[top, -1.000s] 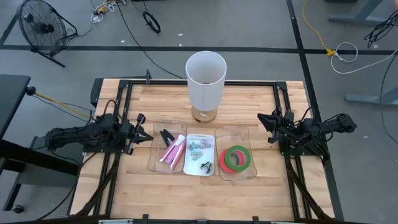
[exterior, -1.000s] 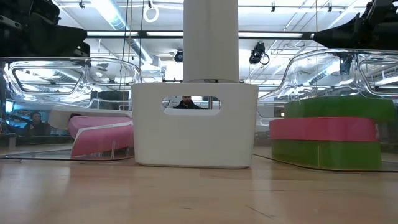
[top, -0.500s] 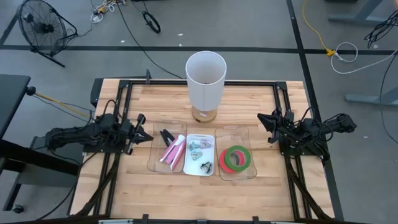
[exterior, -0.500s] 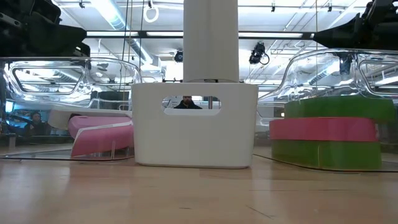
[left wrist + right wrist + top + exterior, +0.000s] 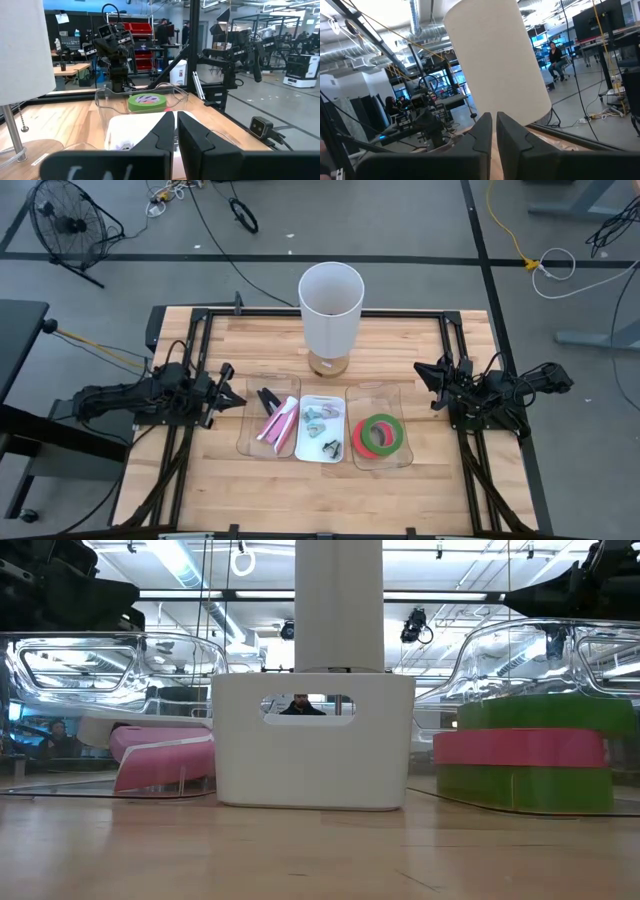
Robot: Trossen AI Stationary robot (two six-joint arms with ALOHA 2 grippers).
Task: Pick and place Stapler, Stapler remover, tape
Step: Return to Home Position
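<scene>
Three trays stand in a row at mid-table. The left clear tray [image 5: 265,417] holds a pink stapler [image 5: 278,421] and a black one [image 5: 268,398]. Several stapler removers [image 5: 320,420] lie in the white middle tray [image 5: 321,458]. In the right clear tray [image 5: 380,393] the tape [image 5: 378,435] lies as stacked rings, green and red [image 5: 530,755]. My left gripper [image 5: 235,398] hovers shut just left of the trays, and my right gripper [image 5: 420,372] hovers shut to their right. Neither holds anything.
A tall white lamp [image 5: 330,310] on a wooden base [image 5: 328,364] stands behind the trays at the table's far middle. A black metal frame [image 5: 320,313] runs along the table's edges. Bare wood [image 5: 320,500] lies near the front edge. People show in the room beyond.
</scene>
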